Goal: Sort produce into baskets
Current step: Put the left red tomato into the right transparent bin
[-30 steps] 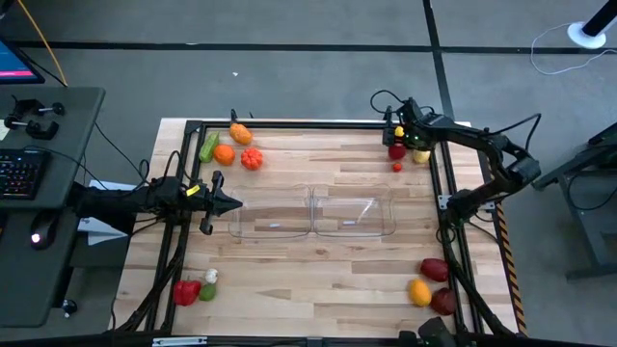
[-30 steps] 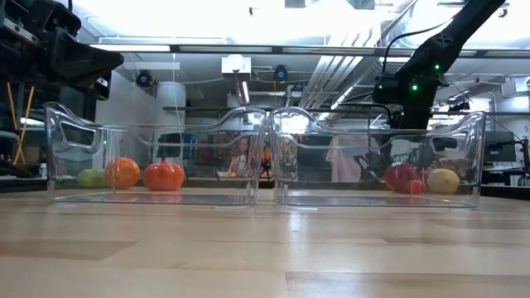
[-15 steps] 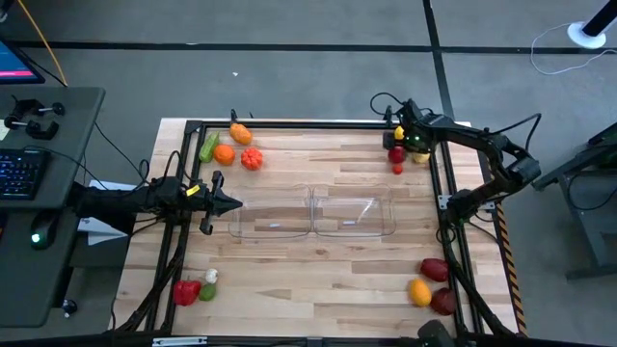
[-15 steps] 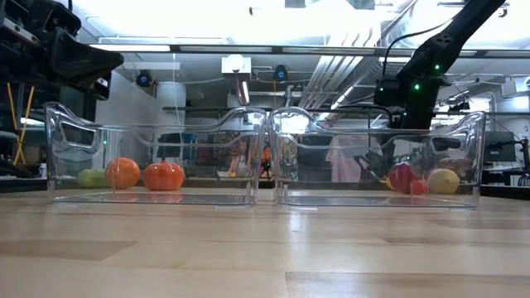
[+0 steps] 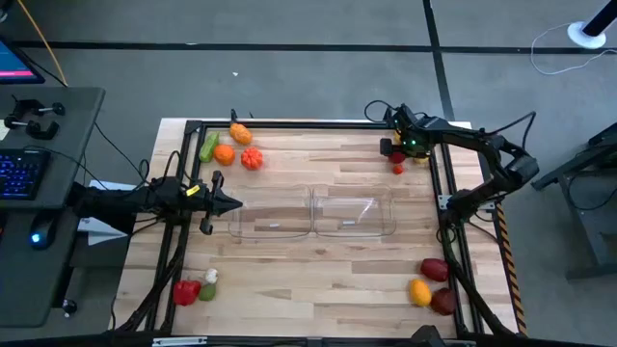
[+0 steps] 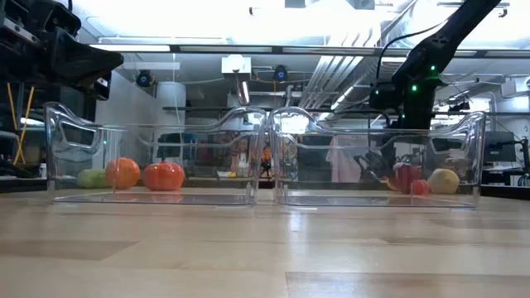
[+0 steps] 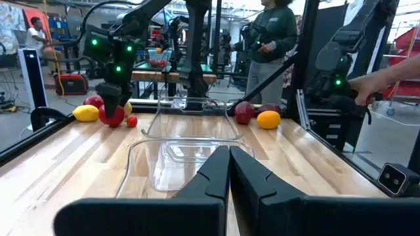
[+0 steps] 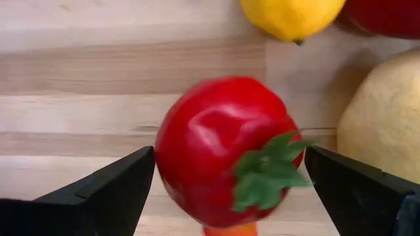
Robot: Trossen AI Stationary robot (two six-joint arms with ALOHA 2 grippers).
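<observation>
A keyboard (image 5: pixel 21 175) sits on a dark desk (image 5: pixel 58 116) left of the wooden table (image 5: pixel 318 270)

the red produce piece (image 5: pixel 395 155) is mostly hidden under the right gripper (image 5: pixel 392 151) in the high view.

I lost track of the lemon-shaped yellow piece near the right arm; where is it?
In the left wrist view, the lemon lies at the table's far left corner, beside the red fruit under the right gripper.

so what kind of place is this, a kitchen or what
Not a kitchen; probably a robotics lab or workshop. The wooden table has a dark metal frame, other robot arms stand beyond, and a keyboard sits beside it.
</observation>
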